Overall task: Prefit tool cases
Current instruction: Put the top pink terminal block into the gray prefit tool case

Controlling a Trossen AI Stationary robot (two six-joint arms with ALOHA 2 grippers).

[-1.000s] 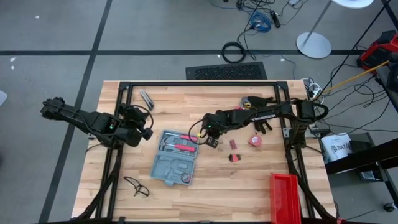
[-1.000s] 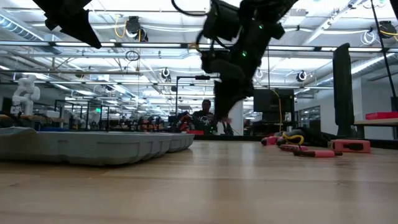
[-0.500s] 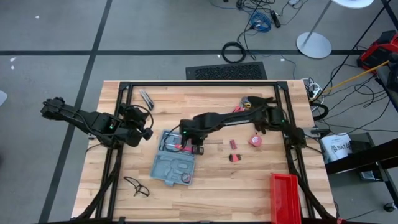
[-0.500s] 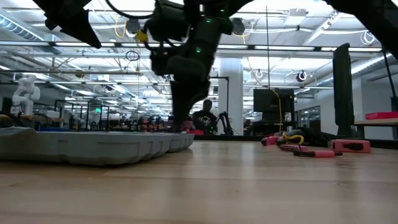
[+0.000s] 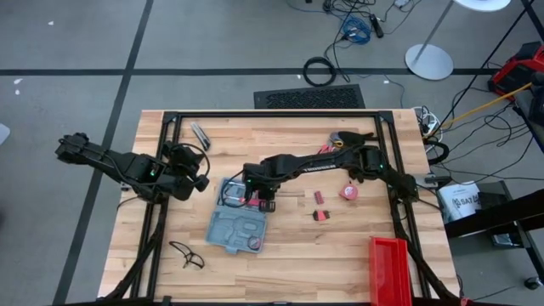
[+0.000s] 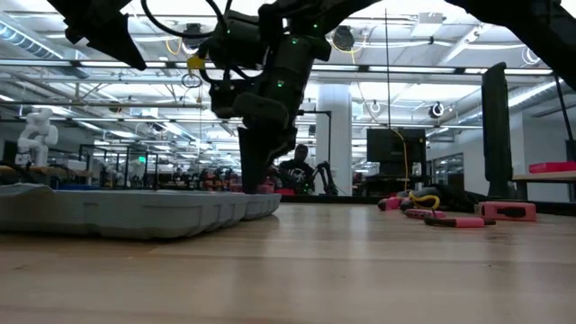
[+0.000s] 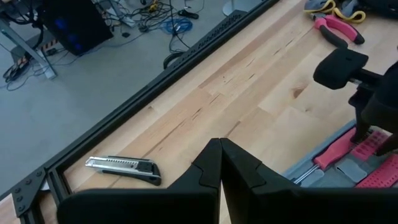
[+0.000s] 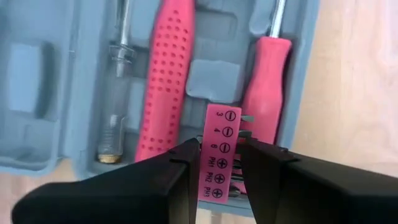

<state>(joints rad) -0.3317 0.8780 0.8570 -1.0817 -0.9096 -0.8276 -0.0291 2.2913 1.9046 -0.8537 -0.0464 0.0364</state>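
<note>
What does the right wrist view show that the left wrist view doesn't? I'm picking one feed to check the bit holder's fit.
Only the right wrist view shows the right gripper shut on the pink bit holder, its printed size marks, and a clear-handled tool in the tray. Only the left wrist view shows the utility knife, the pliers and the shut left gripper. Both show the open tool case with its red-handled tools.

A utility knife (image 5: 201, 134) is seen lying near the far left corner of the wooden table (image 5: 340, 246). Black-framed glasses (image 5: 187, 254) are placed near the front left. A red bin (image 5: 391, 270) is set at the near right edge. Pink-handled pliers (image 7: 336, 31) are laid at the far right.
</note>
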